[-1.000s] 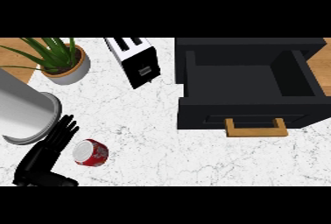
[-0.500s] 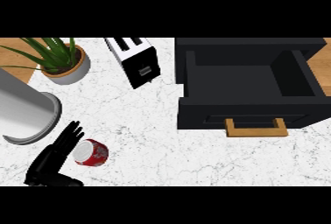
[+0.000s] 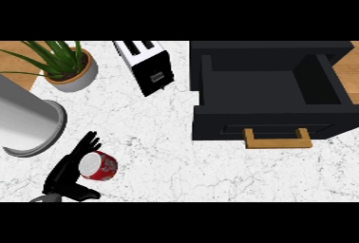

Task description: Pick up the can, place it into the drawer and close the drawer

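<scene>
The red cylindrical metal can [image 3: 97, 166] is flanked at nine o'clock by the black left hand [image 3: 69, 168], fingers [image 3: 89, 142] spread straight alongside it on the white marble tabletop [image 3: 161, 156].

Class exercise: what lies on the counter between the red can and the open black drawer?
Nothing: in the head view, only bare white marble counter separates the can from the drawer.

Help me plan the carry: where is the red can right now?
In the head view, the red can sits at the counter's lower left, against the left hand, below the grey metal cylinder.
</scene>
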